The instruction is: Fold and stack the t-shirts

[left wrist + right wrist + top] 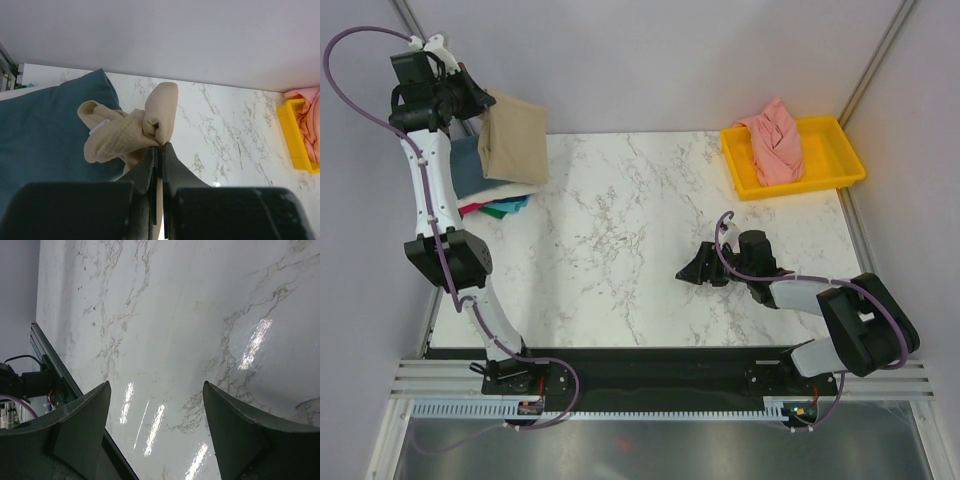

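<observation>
My left gripper (480,100) is raised at the table's far left corner, shut on the folded tan t-shirt (513,138), which hangs over the stack of folded t-shirts (485,185). In the left wrist view the tan cloth (130,131) bunches at the closed fingertips of the left gripper (161,146), above the slate-blue shirt (45,125) on top of the stack. Teal and red edges (500,209) show under the stack. A salmon-pink t-shirt (775,140) lies crumpled in the yellow tray (840,150). My right gripper (692,271) rests low over the bare marble, open with nothing between its fingers (80,425).
The yellow tray (295,140) sits at the table's far right corner. The marble tabletop (620,240) spreads between the two arms. Metal frame posts stand at both far corners, and a black rail (55,375) runs along the near edge.
</observation>
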